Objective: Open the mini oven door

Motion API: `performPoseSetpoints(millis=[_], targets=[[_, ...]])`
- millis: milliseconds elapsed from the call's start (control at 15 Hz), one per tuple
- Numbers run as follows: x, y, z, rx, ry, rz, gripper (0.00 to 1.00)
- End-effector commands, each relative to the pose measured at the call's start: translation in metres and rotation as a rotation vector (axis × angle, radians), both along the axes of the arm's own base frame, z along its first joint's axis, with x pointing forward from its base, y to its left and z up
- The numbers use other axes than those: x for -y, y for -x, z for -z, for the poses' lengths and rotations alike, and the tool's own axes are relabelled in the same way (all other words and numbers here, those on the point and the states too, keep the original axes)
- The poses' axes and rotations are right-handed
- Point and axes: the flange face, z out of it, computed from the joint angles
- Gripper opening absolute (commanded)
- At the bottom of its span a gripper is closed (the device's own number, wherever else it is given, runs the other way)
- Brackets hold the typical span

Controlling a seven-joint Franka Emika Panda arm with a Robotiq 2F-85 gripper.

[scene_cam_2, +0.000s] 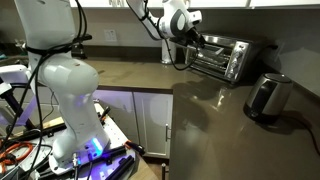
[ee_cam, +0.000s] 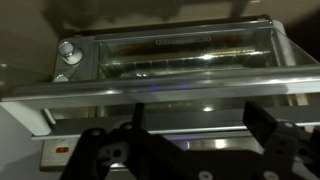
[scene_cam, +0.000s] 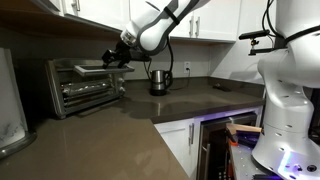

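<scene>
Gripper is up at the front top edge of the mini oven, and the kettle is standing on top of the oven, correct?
Wrong on the kettle: it stands on the countertop beside the mini oven, apart from it, as both exterior views show. The gripper is at the oven's front top edge.
</scene>
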Motion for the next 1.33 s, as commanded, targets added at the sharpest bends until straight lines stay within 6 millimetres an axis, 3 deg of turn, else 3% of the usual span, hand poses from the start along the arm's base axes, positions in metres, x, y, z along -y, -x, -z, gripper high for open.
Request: performPoseSetpoints(millis=[0, 800, 1267], targets=[[-0.01, 0.017, 0.004, -0.032, -0.041, 0.007, 1.0], [-0.024, 0.04, 0.036, -0.099, -0.112, 0.029, 1.0], [-0.025, 0.048, 0.044, -0.13, -0.122, 0.044, 1.0]])
